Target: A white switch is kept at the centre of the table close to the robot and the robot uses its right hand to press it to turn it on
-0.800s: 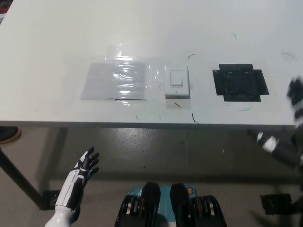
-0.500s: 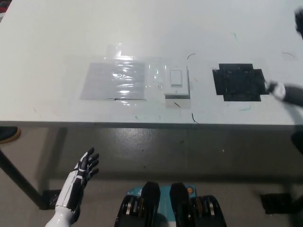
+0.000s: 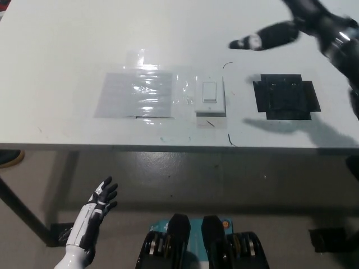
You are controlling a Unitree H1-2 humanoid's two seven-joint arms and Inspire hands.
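the white switch [image 3: 209, 97] sits near the middle of the frame, flat on the white table [image 3: 67, 50], not far from the table's near edge. its rocker is a small upright rectangle in the centre of the square plate. to its left, touching or almost touching it, a sheet of clear shiny plastic film [image 3: 140, 94] is taped down over the tabletop. to its right, apart from it, lies a square patch of black tape [image 3: 286, 98].

the black right hand [image 3: 291, 25] is in the upper right of the frame, above the table surface and blurred. one finger [image 3: 263, 39] sticks out toward the left, its pale tip ending above and to the right of the switch, well clear of it. whether the rest of the hand is curled or spread cannot be told from the blur; it grips nothing. its shadow falls on the table below the black tape.

the white left hand [image 3: 98, 203] rests in the lower left of the frame, below the table edge over the grey floor [image 3: 185, 179], fingers spread and holding nothing.
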